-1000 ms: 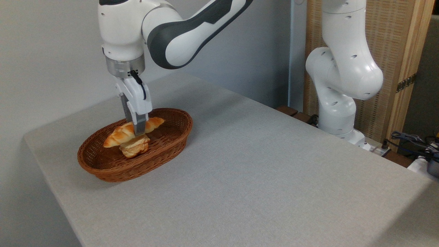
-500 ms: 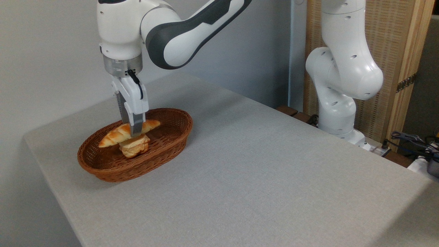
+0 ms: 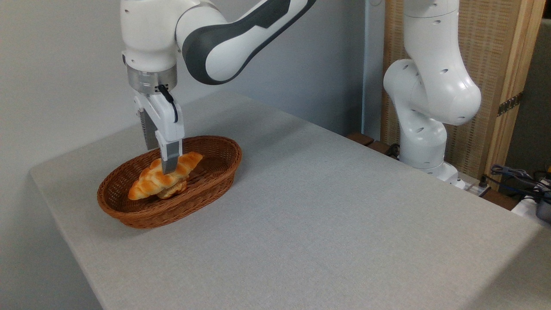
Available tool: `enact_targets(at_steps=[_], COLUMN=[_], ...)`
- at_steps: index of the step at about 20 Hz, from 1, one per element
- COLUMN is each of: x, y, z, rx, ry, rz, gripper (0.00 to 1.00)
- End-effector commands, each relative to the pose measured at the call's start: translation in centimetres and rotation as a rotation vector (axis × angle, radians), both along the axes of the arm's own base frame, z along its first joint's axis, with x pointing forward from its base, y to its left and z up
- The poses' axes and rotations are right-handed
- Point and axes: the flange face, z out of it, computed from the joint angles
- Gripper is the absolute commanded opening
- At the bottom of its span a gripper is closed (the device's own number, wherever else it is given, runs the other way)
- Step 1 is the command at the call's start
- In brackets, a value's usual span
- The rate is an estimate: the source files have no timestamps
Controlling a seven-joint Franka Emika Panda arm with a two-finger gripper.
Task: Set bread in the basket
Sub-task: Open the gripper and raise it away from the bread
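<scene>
my gripper (image 3: 160, 165) points down at a slight tilt over the left half of the basket (image 3: 215, 170), and my fingers (image 3: 168, 160) are fully open, and both show plainly, the far one to the left of the near one. the near fingertip sits right against the top of the bread (image 3: 165, 175), at about the middle of the loaf. the bread lies inside the basket, tilted, its pointed lower end toward the left and front, its upper end toward the right and back, and it rests on top of a small pale bun (image 3: 174, 189) that peeks out from under its middle. both pieces are within the woven rim, near the basket's centre. the basket stands on the grey table (image 3: 327, 215) close to the table's left back corner, well apart from everything else; the rest of the cloth-like surface runs off bare to the right and front. my arm's white and dark grey links reach in from the upper right, and my base (image 3: 424, 129) stands off the table's far right edge. behind it is a wooden-framed woven screen (image 3: 499, 64), with a plain pale wall behind the table, and a tangle of cables (image 3: 516, 174) lies at the far right.
</scene>
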Motion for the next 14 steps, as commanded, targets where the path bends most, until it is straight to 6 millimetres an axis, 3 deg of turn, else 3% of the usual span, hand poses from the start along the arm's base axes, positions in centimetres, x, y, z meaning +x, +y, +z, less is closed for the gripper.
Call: enact_targets(at_steps=[1,8,11,14], x=[0.9,0.5,0.4,0.2], y=[5.8,15.0,17.6,18.9], z=[4.0,5.4,5.0,4.7], rx=[-0.016,0.168,0.252,0.284], ry=[-0.054,-0.016,0.004,0.031], rz=[0.097,0.158,0.163,0.165], gripper=[1.0,1.0,1.0,1.0])
